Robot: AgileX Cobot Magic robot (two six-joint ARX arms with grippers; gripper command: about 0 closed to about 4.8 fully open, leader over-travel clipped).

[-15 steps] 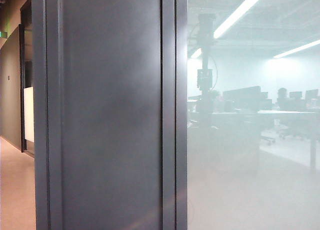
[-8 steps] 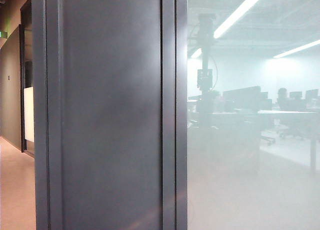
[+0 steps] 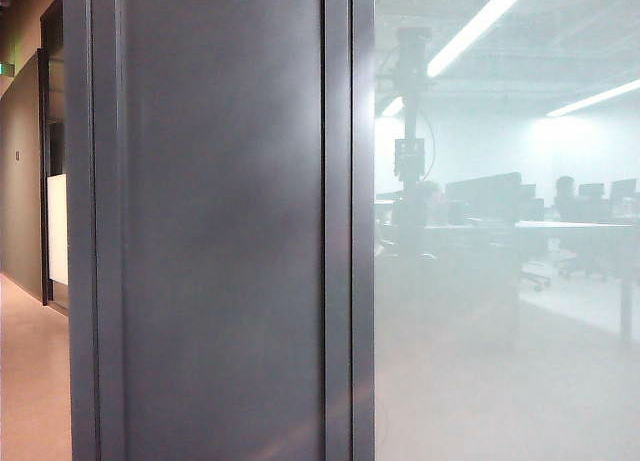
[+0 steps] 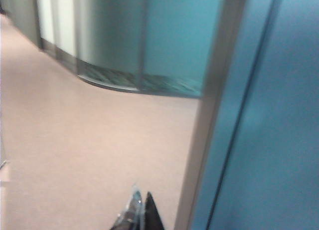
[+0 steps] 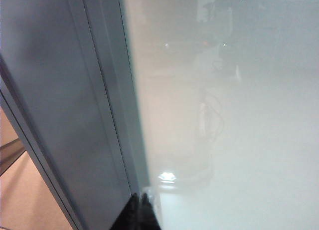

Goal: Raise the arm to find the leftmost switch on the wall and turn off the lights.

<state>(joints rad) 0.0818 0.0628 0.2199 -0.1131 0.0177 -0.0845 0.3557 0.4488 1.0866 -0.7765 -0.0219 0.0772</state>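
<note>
While no switch shows, the arm (image 3: 410, 131), a stiff mast probably reflected in glass, needs no grasp; left gripper (image 4: 139, 215) and right gripper (image 5: 141, 210) look closed, empty.

Exterior close-up on dark pillar (image 3: 220, 231); wrists likewise

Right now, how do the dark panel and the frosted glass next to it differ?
The dark panel is opaque matte grey; the frosted glass is pale and hazy. The panel reflects nothing clear; the glass reflects ceiling light strips, desks and the arm as a dim mast. The panel lies left in the exterior view, the glass right. Both are upright and meet at a frame. The left gripper and right gripper show only fingertips, together.
</note>
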